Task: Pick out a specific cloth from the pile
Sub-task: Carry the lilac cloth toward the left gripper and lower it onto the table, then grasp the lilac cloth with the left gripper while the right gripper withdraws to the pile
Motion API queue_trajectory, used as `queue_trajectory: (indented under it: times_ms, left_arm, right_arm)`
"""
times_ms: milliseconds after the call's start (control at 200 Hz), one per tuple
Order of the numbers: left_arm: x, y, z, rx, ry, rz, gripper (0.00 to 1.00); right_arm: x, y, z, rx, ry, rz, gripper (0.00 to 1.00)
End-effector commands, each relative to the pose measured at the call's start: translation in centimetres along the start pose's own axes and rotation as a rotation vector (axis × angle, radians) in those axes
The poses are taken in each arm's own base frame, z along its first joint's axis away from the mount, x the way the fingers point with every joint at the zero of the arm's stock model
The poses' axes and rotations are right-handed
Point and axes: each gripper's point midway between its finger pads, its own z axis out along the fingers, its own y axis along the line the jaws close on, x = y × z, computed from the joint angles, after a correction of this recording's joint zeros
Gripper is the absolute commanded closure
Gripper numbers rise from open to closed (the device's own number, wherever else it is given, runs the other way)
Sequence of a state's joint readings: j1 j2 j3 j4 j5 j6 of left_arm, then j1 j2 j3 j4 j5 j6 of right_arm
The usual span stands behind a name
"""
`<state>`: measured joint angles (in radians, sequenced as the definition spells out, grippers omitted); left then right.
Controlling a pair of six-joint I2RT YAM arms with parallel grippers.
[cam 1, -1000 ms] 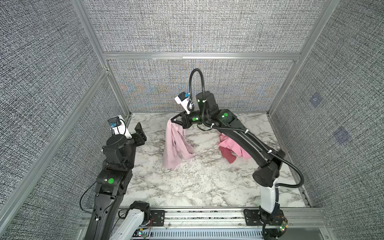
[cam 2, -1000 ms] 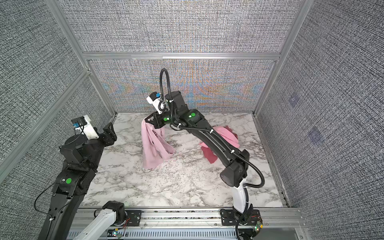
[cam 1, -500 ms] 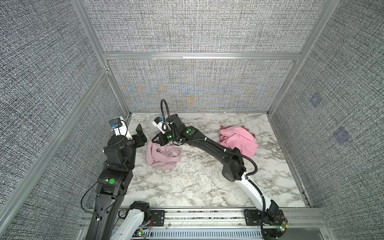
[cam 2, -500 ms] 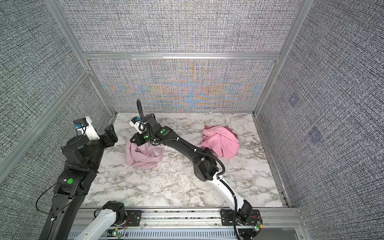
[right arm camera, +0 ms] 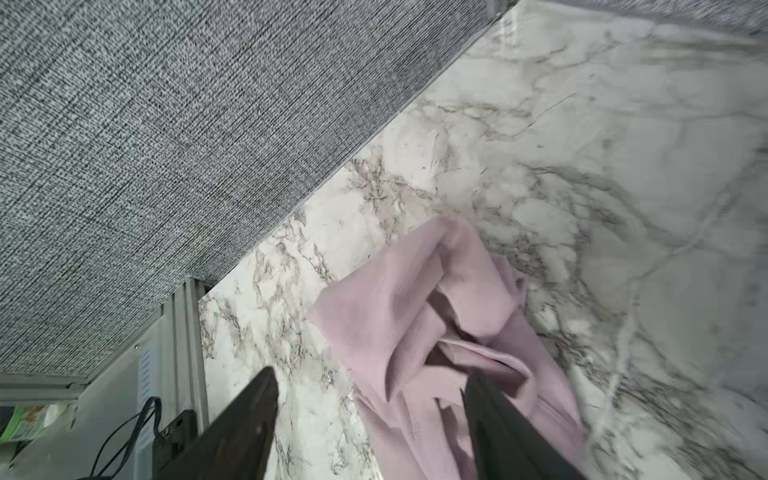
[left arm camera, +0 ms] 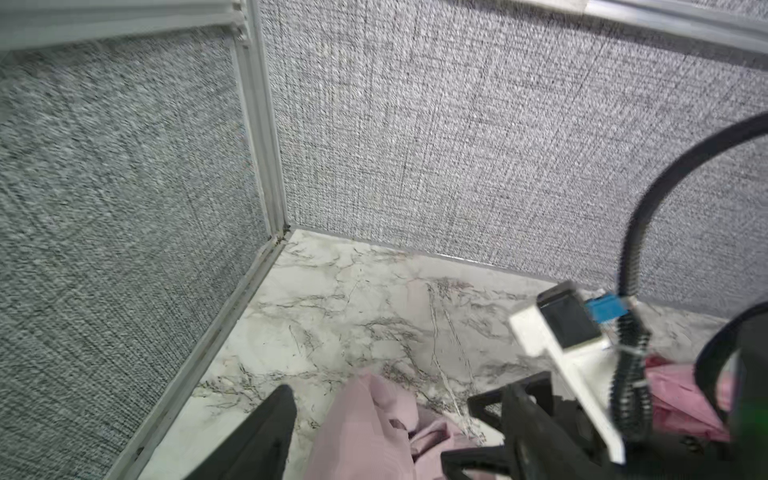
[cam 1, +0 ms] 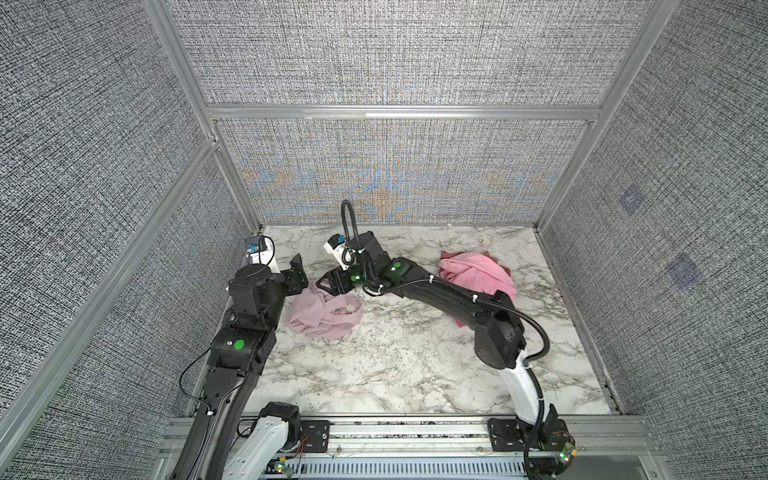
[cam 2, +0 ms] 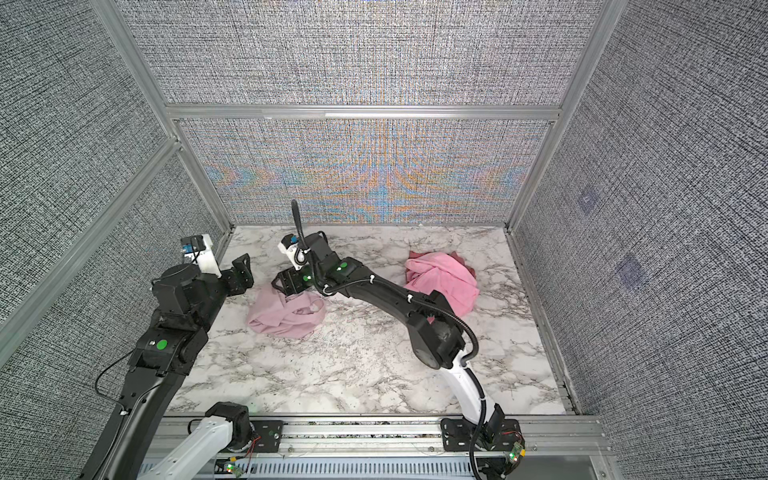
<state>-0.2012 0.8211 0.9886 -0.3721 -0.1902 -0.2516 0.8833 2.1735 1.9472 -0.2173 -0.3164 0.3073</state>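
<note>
Mauve-pink fabric is lying in a crumpled heap on the left part of the table (cam 1: pixel 415 365). This is the cloth (cam 1: pixel 324 316). A second ago it was hanging from the right gripper (cam 1: pixel 330 286), high above the marble. The gripper has since come down and let go. In the right wrist view its fingers (right arm camera: pixel 245 419) are standing wide apart, with the cloth (right arm camera: pixel 407 316) lying loose below and between them, unclamped. The gripper is hovering over the far edge of the heap.

The cloth is sitting well apart from the pile (cam 1: pixel 478 278), which is resting at the far right. The picking-out is therefore probably done, and only the withdrawal of the right arm appears to be remaining.

The pile is showing bright pink on top, with a rose-red cloth (cam 1: pixel 505 270) peeking out at its far right edge. The right arm (cam 1: pixel 449 297) is crossing in front of the pile's near left side.

The left gripper (cam 1: pixel 297 274) is moving just left of the cloth. One of its fingers (left arm camera: pixel 266 432) is showing in the left wrist view, and the gripper is open.

The two grippers are near each other. A lift straight up is likely the safest exit, since a loose fold could catch on a finger.
</note>
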Motion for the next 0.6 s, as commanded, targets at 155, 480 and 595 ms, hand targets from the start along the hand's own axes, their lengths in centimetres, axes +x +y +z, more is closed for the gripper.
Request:
queue_trajectory:
  times_ms: [155,480,595]
  left_arm:
    - [4.4,-4.1,3.1,0.209,0.138,0.022,0.23]
    - [18.5,-10.9,5.9,0.390,0.439,0.097,0.30]
    - [22.1,-11.7,6.7,0.379,0.533,0.140,0.32]
  right_arm:
    - [-0.3,-3.9,-7.6,0.151,-0.127,0.053,0.28]
    - [5.8,-11.4,-18.4,0.387,-0.170,0.244,0.28]
    - [6.7,-12.6,-21.3,0.428,-0.197,0.264,0.28]
